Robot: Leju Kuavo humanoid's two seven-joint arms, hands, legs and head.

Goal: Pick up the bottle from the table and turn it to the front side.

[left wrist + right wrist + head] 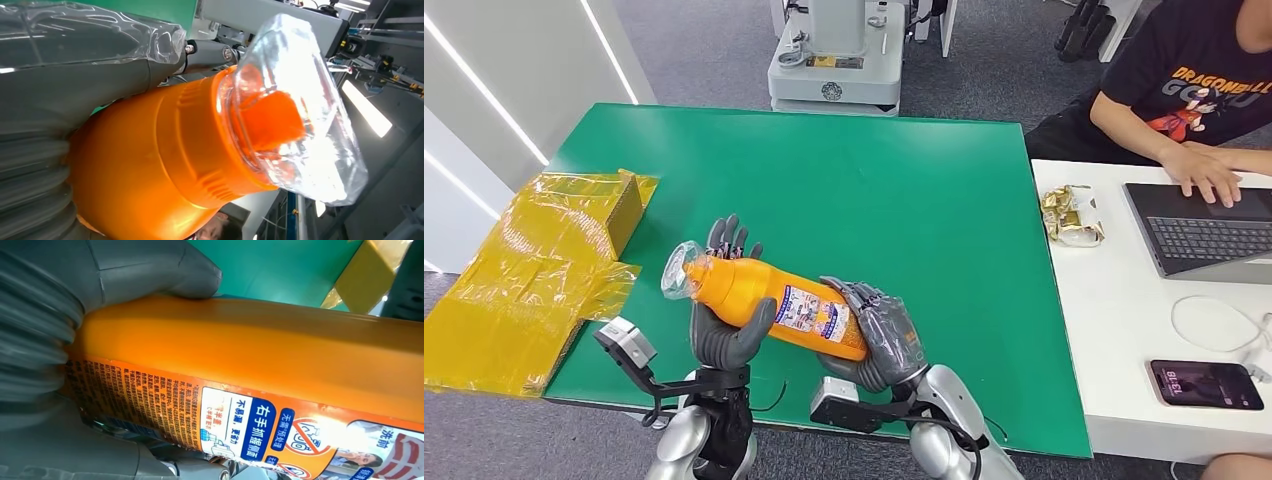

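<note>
An orange bottle (769,302) with a clear plastic-wrapped cap (679,272) is held lying sideways above the front of the green table (844,190). My left hand (727,322) grips it near the neck, thumb over the body and fingers behind. My right hand (879,335) holds its base end. A printed label (809,315) faces up toward me. The left wrist view shows the orange shoulder (165,165) and the cap under clear wrap (295,115). Close in the right wrist view are the bottle's body (260,345) and its label with blue panels (250,425).
Crumpled yellow plastic wrapping and a yellow box (544,270) lie at the table's left edge. A white desk (1124,340) to the right carries a laptop (1204,235), a phone (1206,385), a cable and snack packets (1072,215); a person sits there typing. A grey machine base (834,70) stands beyond the table.
</note>
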